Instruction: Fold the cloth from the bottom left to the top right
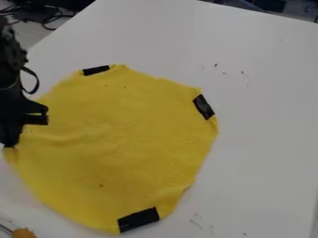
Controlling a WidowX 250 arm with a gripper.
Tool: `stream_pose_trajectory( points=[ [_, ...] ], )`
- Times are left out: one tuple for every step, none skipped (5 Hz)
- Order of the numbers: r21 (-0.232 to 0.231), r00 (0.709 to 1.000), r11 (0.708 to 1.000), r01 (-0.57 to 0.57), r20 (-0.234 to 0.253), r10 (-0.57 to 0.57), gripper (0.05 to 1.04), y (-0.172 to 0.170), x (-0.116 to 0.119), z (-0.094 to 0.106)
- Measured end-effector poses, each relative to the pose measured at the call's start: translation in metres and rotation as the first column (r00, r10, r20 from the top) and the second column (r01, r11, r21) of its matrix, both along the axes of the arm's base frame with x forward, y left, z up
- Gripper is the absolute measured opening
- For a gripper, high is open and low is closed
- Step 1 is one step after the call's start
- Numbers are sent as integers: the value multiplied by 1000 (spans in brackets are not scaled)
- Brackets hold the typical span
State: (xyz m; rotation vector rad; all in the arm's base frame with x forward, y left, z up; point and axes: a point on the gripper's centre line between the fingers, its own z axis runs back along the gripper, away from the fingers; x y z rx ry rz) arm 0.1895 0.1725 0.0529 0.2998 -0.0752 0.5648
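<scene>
I have my end effector (pixel 10 142) at nine o'clock of the yellow cloth (pixel 118 144), at its edge; whether it is open or closed, I cannot tell. The cloth lies spread on the white surface (pixel 267 139), slightly wrinkled, with black patches near eleven (pixel 96 70), two (pixel 203 107) and six o'clock (pixel 138 220).

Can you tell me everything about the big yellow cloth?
The big, roundish yellow cloth looks like soft fabric. It lies spread out, unfolded, on a white table, with gentle wrinkles, little dark specks and an uneven edge. Three black patches show along its rim: top left, right and bottom. The black robot arm hides some of its left edge.
</scene>
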Motion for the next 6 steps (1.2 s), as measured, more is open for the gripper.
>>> stream_pose_trajectory(
  points=[
    [29,1000,1000,1,-9,-1,72,-18,24,21],
    [16,999,999,49,22,-49,72,-42,54,26],
    [-12,993,993,117,26,-116,72,-70,85,24],
    [-53,984,982,179,3,-179,72,-96,110,13],
    [-95,968,964,247,-12,-249,72,-121,133,-1],
    [-128,960,952,277,-11,-281,100,-133,146,-9]
  ],
)
